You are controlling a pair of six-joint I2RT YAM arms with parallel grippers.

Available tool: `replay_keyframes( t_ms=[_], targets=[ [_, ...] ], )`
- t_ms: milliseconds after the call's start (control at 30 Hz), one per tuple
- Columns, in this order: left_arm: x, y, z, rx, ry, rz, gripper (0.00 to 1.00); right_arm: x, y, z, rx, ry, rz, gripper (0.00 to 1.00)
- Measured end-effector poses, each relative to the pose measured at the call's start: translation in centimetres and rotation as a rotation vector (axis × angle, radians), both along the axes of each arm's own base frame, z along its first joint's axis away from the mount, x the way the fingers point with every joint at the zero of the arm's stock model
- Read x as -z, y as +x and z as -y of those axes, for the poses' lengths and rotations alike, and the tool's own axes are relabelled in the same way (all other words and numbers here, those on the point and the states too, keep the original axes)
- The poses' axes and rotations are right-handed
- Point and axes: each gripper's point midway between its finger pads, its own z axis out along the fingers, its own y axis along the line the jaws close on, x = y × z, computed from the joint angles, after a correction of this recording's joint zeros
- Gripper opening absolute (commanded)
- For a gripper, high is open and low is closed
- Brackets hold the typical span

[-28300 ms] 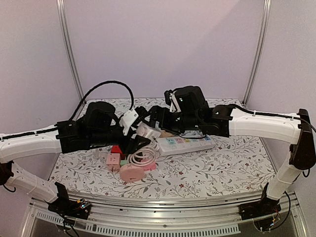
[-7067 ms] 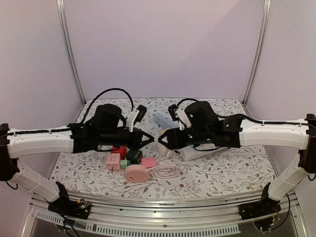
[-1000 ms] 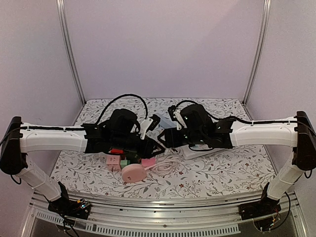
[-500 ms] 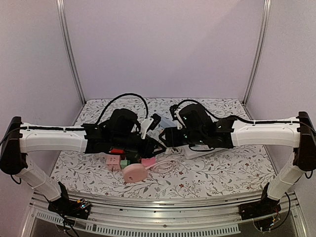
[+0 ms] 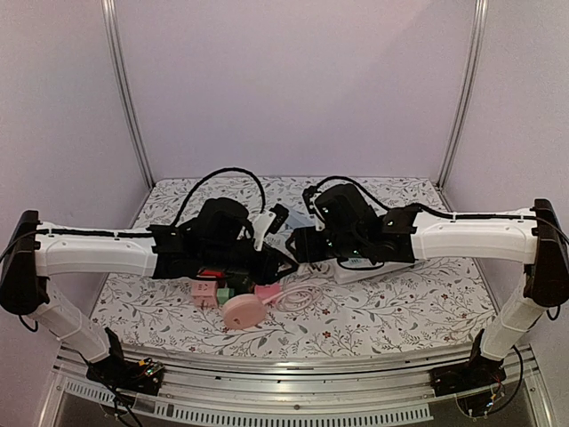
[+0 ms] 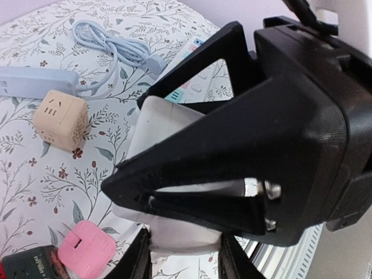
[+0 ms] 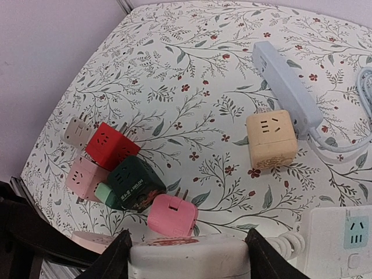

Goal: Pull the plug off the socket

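A white plug-and-socket block (image 7: 186, 253) hangs above the table centre, held from both sides. My right gripper (image 7: 189, 264) is shut on one end of it. My left gripper (image 6: 186, 258) is shut on the other end (image 6: 186, 244), low in the left wrist view. One black finger (image 6: 232, 133) of the right gripper fills that view, with more of the white block behind it. In the top view the left gripper (image 5: 277, 260) and the right gripper (image 5: 299, 251) meet tip to tip. I cannot see a seam between plug and socket.
Under the grippers lie a pink plug (image 7: 172, 215), a dark green cube (image 7: 132, 183), a red cube (image 7: 110, 145), a pink cube (image 7: 87, 177) and a beige cube (image 7: 271, 139). A light blue power strip (image 7: 285, 87), a white strip (image 7: 343, 238) and a pink reel (image 5: 240, 311) lie nearby.
Both grippers stay closed on the white block. The right wrist has come down and shifted slightly to the side, and so has the left gripper.
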Motion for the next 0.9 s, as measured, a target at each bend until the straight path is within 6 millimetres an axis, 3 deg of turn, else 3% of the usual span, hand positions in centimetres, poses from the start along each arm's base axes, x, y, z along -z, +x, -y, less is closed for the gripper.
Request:
replay_keyframes(
  t_ms=[433, 900],
  targets=[
    [0.2, -0.8, -0.2, 0.056, -0.069, -0.078, 0.0, 0.2, -1.1, -0.6, -0.125, 0.064, 0.025, 0.18],
    [-0.3, -0.5, 0.5, 0.021, -0.022, -0.002, 0.0, -0.3, 0.1, 0.7, 0.032, -0.021, 0.021, 0.18]
  ],
)
